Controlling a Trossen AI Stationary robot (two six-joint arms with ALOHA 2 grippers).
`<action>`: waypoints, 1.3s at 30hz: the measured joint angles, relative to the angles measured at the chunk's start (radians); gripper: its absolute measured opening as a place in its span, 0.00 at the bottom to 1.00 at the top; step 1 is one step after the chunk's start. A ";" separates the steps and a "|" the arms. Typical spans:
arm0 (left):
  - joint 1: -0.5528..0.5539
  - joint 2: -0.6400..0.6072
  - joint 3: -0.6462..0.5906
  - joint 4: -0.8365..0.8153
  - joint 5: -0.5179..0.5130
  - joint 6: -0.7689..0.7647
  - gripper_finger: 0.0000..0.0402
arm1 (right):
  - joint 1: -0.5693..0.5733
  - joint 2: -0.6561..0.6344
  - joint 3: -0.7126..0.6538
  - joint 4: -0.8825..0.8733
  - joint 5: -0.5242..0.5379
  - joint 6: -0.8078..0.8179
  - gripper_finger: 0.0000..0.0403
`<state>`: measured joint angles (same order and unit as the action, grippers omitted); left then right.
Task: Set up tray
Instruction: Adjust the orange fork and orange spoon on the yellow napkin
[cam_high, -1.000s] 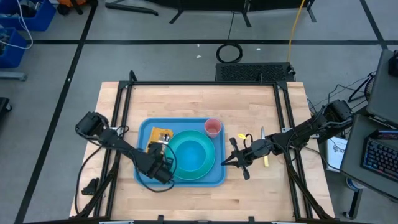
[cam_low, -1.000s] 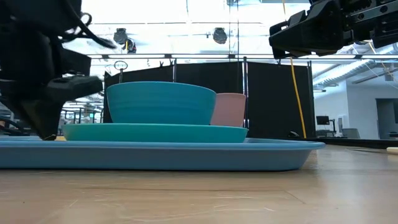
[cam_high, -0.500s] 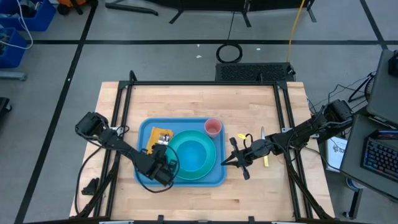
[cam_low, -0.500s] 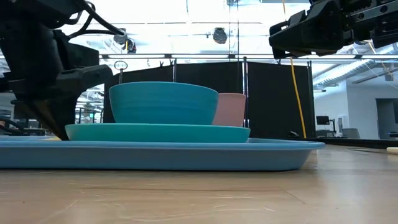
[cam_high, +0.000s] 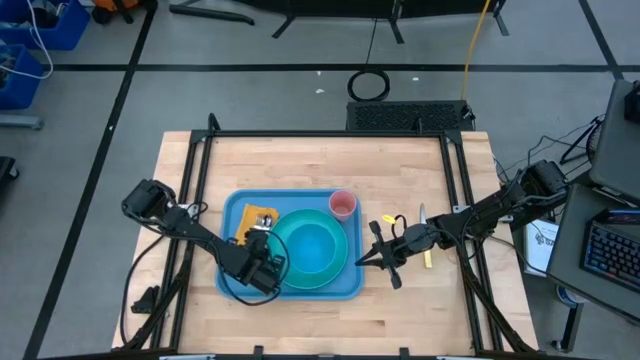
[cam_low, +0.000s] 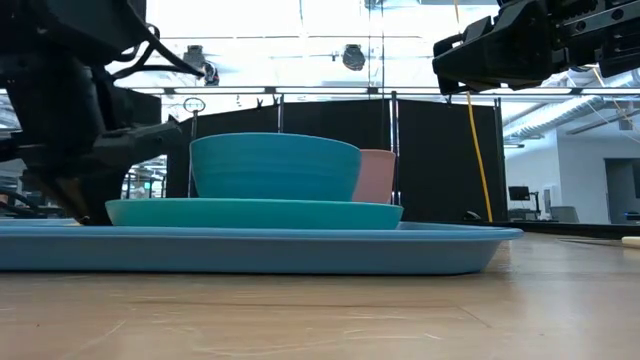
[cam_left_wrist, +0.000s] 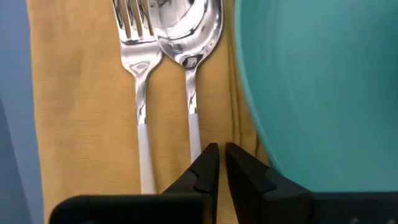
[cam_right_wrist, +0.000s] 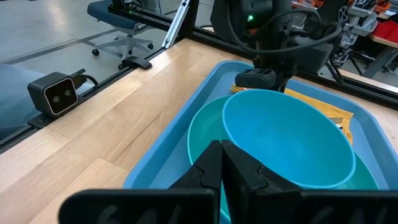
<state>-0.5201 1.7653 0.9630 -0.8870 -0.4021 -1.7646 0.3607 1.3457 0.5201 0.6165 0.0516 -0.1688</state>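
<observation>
Broadly, the light-blue rimmed tray (cam_high: 232, 216) sits under the left hand (cam_high: 258, 268), fingers nearly closed.

- tray (cam_high: 232, 283): light blue
- plate (cam_high: 282, 276): teal
- bowl (cam_right_wrist: 287, 137): blue-teal
- cup (cam_high: 342, 205): pink
- napkin (cam_left_wrist: 81, 106): plain mustard-orange
- fork (cam_left_wrist: 138, 68), spoon (cam_left_wrist: 189, 43): silver, white handles

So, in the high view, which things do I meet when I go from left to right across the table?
Left gripper over the tray, orange napkin, teal plate with bowl, pink cup, right gripper.
</observation>
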 joint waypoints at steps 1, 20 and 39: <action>0.000 0.000 -0.005 0.002 0.003 -0.002 0.09 | 0.000 0.000 0.000 0.000 0.000 0.000 0.00; -0.018 0.000 -0.016 -0.057 0.016 -0.079 0.09 | 0.000 0.000 0.000 0.000 0.000 0.000 0.00; -0.031 0.001 -0.022 0.043 -0.076 -0.199 0.09 | 0.000 0.000 0.000 0.000 0.000 0.000 0.00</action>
<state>-0.5514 1.7660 0.9413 -0.8441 -0.4780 -1.9637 0.3607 1.3460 0.5201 0.6163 0.0515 -0.1686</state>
